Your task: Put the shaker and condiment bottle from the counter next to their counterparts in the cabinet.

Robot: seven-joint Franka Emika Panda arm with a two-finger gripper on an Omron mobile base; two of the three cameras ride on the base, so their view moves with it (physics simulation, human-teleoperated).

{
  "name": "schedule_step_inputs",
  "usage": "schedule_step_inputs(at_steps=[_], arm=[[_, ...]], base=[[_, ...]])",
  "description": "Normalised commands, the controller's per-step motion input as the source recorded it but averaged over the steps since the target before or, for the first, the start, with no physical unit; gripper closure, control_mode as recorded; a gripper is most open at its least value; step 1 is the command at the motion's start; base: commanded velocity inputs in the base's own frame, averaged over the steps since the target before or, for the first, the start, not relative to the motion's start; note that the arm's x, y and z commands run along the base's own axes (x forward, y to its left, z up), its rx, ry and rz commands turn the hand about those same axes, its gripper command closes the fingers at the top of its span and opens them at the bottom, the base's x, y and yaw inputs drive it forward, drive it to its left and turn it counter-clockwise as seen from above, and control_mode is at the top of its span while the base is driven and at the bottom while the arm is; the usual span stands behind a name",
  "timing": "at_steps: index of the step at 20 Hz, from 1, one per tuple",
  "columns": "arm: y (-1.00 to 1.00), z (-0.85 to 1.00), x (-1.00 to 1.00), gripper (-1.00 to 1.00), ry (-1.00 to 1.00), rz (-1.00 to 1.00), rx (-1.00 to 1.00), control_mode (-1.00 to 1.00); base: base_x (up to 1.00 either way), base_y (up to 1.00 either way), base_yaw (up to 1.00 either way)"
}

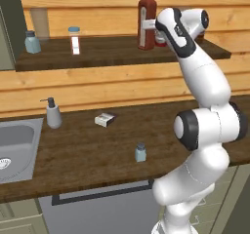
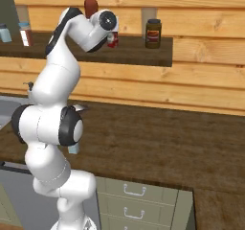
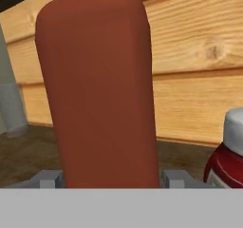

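The tall red condiment bottle (image 1: 146, 21) with a green cap stands upright on the dark board of the cabinet (image 1: 112, 52). My gripper (image 1: 153, 30) is shut on its lower body. In the hand view the condiment bottle (image 3: 102, 89) sits between my two fingertips (image 3: 50, 178), which press against its sides. The short red counterpart bottle (image 3: 228, 163) stands just to its right, also seen in the right base view as a short red bottle (image 2: 113, 40). One shaker (image 1: 140, 152) stands on the counter in front of my arm. Its twin shaker (image 1: 32, 42) is at the shelf's left end.
A clear jar with a white label (image 1: 74, 39) stands on the shelf, and a dark jar (image 2: 153, 33) stands further right. On the counter are a white pump dispenser (image 1: 52, 113), a small box (image 1: 105, 119) and the sink (image 1: 14, 147) at the left.
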Motion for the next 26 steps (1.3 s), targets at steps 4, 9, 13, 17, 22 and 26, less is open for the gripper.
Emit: schedule_step_inputs(at_steps=[4,9,13,17,22,26], arm=[[0.21,-0.23,-0.07,-1.00,0.00,-0.06,-0.01,-1.00],[-0.02,0.05,-0.37,-1.00,0.00,-0.07,0.00,-1.00],[-0.23,0.03,-0.75,-1.00,0.00,-0.11,0.03,-1.00],[-0.29,0.05,-0.96,-1.00,0.00,-0.11,0.03,-1.00],[-0.21,0.04,-1.00,-1.00,0.00,-0.05,0.02,-1.00],[-0.24,0.00,-1.00,-1.00,0.00,0.00,0.04,-1.00]], base=[[0.00,0.00,0.00],[0.00,0.00,0.00],[0.00,0.00,0.00],[0.00,0.00,0.00],[0.00,0.00,0.00],[0.00,0.00,0.00]])
